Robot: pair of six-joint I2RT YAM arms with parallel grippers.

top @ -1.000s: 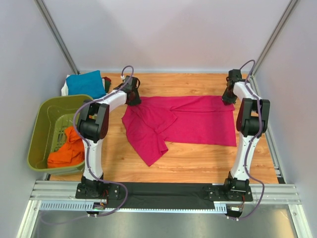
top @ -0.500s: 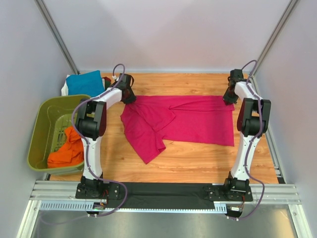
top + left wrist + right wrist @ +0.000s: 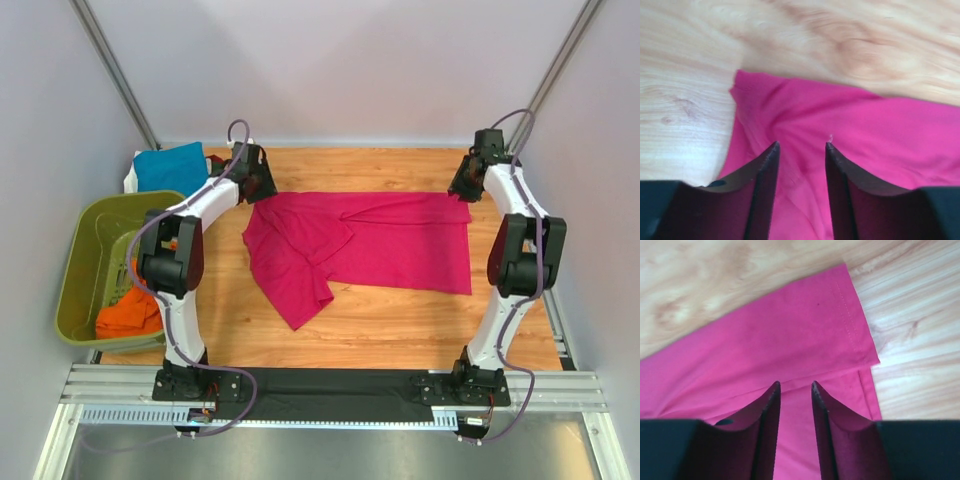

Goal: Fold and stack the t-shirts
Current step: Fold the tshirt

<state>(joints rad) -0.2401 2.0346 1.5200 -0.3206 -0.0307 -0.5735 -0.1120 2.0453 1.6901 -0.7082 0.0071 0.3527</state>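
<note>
Across the middle of the wooden surface (image 3: pixel 400 320) lies a magenta t-shirt (image 3: pixel 400 245), spread sideways with its far edge drawn into a nearly straight line between the two arms. It looks laid out this way to flatten it for folding.

The left hand (image 3: pixel 801 145) hovers above the shirt's far left corner, its fingers moderately apart with nothing between them; pink cloth shows below the gap. The right hand (image 3: pixel 795 384) hovers above the far right corner, where a stitched hem lies on the wood. Its fingers stand narrowly apart, also gripping nothing.

The right half of the shirt lies smooth. The near left part is rumpled, with a flap folded over itself and pointing toward the arms' bases, so I judge more smoothing is needed before a fold.

At the left edge sits an olive-green basket (image 3: pixel 72 270) holding orange t-shirts (image 3: pixel 130 315), probably waiting their turn. Behind it, in the far left corner, a teal-blue t-shirt (image 3: pixel 170 165) lies folded, seemingly the start of the stack.
</note>
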